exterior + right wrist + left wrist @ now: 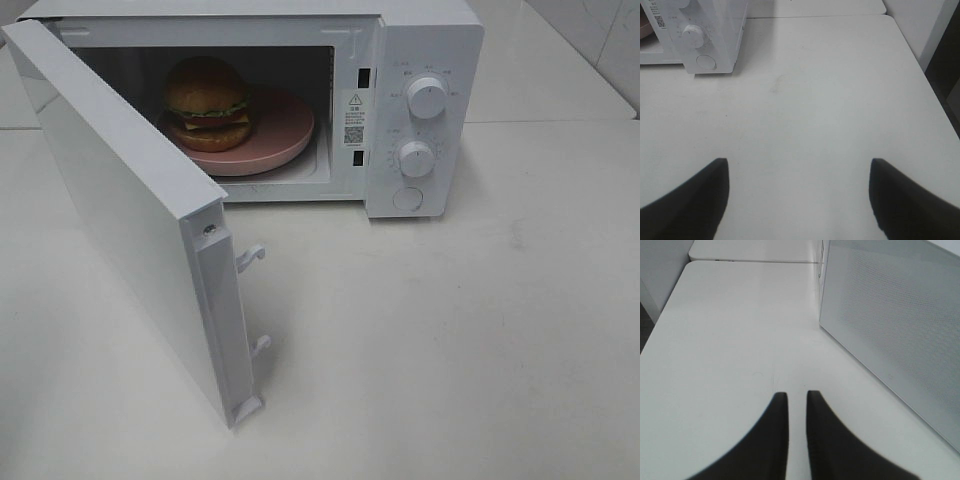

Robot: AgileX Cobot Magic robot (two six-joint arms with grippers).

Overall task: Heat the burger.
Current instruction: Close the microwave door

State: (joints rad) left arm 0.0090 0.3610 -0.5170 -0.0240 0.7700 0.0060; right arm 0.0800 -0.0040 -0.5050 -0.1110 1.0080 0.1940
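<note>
Bench [480, 350]: broad, white, matt, faintly scuffed; everything is carried on it.

Microwave [430, 40]: white boxy shell, set at the back of the bench and taken as landmark. Its cavity is exposed, so loading can be judged done and heating not yet begun.

Door [120, 220]: flat white slab, hinged at the microwave's left side and swung wide out over the bench. Two white hooked latches [250, 258] are seen on its free edge. It is judged to need shutting before any heating can be started.

Plate [285, 135]: round, pink, smooth, shallow-rimmed; laid on the microwave's floor, presumably as carrier for the food.

Burger [207, 100]: inside the microwave, seated on the plate toward the cavity's left. Glossy domed brown bun, green lettuce frill, yellow cheese and dark patty are noted.

Right gripper [799, 162]: dark tapered fingers are spread wide, with nothing held; it is poised above bare bench, out in front of the microwave's control side.

Left gripper [796, 395]: fingers are drawn nearly together, only a thin slit left, with nothing between them; it is placed close beside the door.

Knobs: two white round dials, upper [427, 98] and lower [415, 158], are stacked on the microwave's right panel.
</note>
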